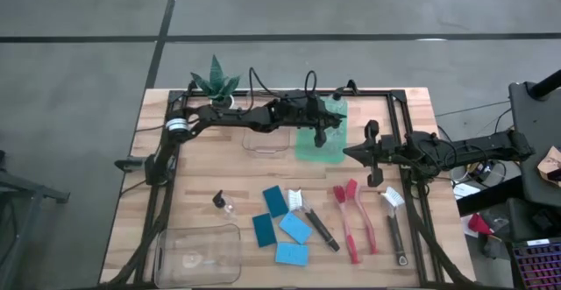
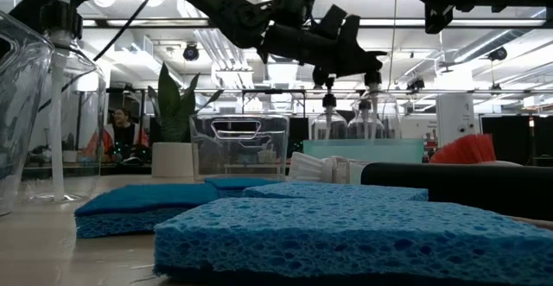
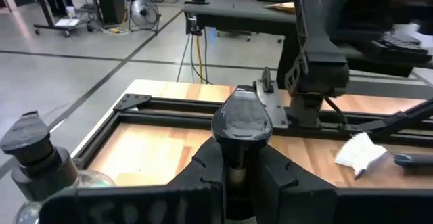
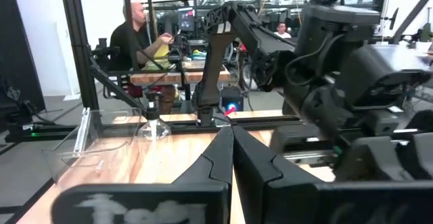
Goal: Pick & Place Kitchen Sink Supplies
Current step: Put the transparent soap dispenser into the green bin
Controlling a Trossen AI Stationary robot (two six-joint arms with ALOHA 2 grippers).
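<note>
Two arms over a wooden worktop [image 1: 228,163].

- Left gripper [image 1: 320,135]: reaches above the green bin [image 1: 307,148] at the far middle of the worktop. In the left wrist view its fingers [image 3: 281,173] are clamped on the black top of a held bottle [image 3: 241,124]. A second bottle [image 3: 37,160] shows just beside it in that view. In the low view, clear bottles [image 2: 367,117] stand in the green bin under this gripper.
- Right gripper [image 1: 372,154]: hangs over bare worktop just to the right of the green bin, well above the surface; fingers [image 4: 223,160] together, holding nothing.
- Clear bin, far [image 1: 266,141]: just left of the green bin.
- Clear bin, near [image 1: 198,253]: at the near left corner of the worktop.
- Small bottle [image 1: 221,201]: standing on the worktop, near left of centre, apart from the sponges.
- Four blue sponges [image 1: 265,229]: flat, clustered at the near middle, two dark and two light.
- Black brush [image 1: 314,220]: white head, lying just right of the sponges.
- Two red brushes [image 1: 354,220]: side by side, right of the black brush.
- Third dark-handled brush [image 1: 394,224]: white head, farthest right.
- Potted plant [image 1: 216,86]: far left edge.
- Persons [image 4: 139,38]: seated in the room beyond, seen in the right wrist view.
</note>
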